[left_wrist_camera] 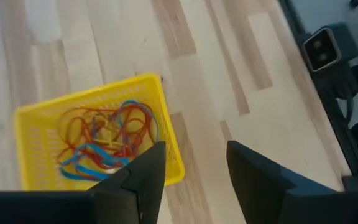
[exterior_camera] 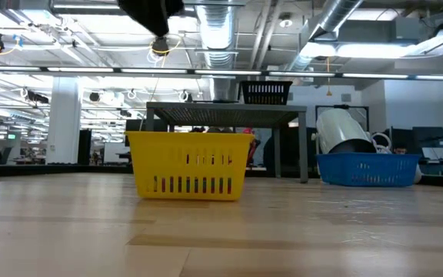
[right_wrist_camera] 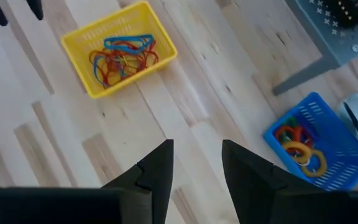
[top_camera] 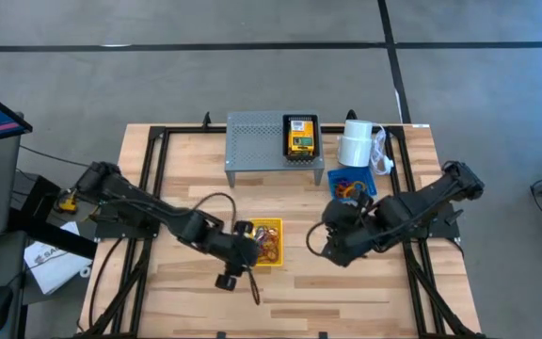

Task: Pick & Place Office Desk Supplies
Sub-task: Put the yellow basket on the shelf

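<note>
High view showed my left claw (top_camera: 244, 252) hanging just beside the yellow basket (top_camera: 269, 242), fingers parted and empty, which I judged suited reaching in for loops (left_wrist_camera: 104, 140), since red, orange and blue ones lay tangled inside. My right claw (right_wrist_camera: 196, 163) hovered over bare table (top_camera: 384, 282) between that basket and the blue basket (right_wrist_camera: 312, 146), also parted and empty, likely ready to fetch more loops from the blue one.
</note>
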{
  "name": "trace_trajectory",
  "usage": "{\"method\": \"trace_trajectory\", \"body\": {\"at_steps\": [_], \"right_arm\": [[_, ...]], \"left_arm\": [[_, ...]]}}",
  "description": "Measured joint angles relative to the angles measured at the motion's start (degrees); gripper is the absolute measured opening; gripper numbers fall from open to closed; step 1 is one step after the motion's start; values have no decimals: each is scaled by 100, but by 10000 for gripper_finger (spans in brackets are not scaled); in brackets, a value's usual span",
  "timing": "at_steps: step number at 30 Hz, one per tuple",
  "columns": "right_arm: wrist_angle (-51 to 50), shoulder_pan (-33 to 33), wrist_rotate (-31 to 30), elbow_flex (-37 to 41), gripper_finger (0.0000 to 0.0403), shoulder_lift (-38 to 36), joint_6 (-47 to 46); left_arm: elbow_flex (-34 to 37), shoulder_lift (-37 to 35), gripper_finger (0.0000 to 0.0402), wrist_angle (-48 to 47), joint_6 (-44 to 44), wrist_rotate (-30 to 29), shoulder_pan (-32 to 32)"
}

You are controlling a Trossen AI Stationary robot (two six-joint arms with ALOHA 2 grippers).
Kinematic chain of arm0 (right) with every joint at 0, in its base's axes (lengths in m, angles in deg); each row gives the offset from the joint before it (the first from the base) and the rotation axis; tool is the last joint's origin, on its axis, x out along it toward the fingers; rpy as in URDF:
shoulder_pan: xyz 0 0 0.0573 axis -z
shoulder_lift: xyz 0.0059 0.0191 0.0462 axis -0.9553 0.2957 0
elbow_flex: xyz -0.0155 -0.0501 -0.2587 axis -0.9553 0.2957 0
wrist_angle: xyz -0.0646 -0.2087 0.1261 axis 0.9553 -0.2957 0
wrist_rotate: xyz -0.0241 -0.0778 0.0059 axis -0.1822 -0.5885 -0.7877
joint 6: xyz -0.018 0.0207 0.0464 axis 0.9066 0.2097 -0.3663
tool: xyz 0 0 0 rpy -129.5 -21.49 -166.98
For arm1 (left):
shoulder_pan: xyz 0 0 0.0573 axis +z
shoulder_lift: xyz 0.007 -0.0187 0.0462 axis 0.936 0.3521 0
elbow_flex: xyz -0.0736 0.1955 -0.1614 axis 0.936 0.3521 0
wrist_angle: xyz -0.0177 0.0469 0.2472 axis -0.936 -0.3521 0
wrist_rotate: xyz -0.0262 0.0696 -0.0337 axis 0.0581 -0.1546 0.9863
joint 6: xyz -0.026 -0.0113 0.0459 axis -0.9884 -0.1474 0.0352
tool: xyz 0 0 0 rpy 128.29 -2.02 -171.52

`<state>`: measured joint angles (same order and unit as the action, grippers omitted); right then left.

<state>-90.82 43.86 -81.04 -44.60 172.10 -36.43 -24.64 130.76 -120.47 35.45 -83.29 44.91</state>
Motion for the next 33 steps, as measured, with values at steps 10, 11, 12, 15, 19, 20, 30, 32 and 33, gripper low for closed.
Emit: {"method": "trace_trajectory", "body": {"at_steps": [10, 11, 12, 15, 19, 20, 30, 32, 33], "right_arm": [[-379, -259, -113, 153, 132, 15, -259], [-401, -278, -112, 153, 132, 15, -288], [-453, -306, -116, 153, 132, 14, -340], [-492, -389, -131, 151, 132, -7, -381], [-491, -513, -130, 151, 132, -11, -527], [-492, -533, -129, 151, 132, -14, -569], [-492, -711, -129, 151, 132, -14, -888], [-493, -734, -129, 151, 132, -14, -945], [-493, -744, -129, 151, 132, -14, -968]], "left_arm": [[-152, 1008, 202, 33, -325, 236, 65], [-152, 1064, 205, 36, -406, 239, 78], [-152, 1112, 208, 79, -491, 235, 98], [-152, 1230, 215, 274, -539, 232, 127], [-152, 1420, 219, 475, -548, 206, 133], [-152, 1467, 219, 480, -545, 206, 131], [-152, 1901, 217, 586, -537, -55, 214], [-152, 2004, 213, 632, -537, -57, 247], [-152, 2045, 211, 650, -537, -57, 267]]}}
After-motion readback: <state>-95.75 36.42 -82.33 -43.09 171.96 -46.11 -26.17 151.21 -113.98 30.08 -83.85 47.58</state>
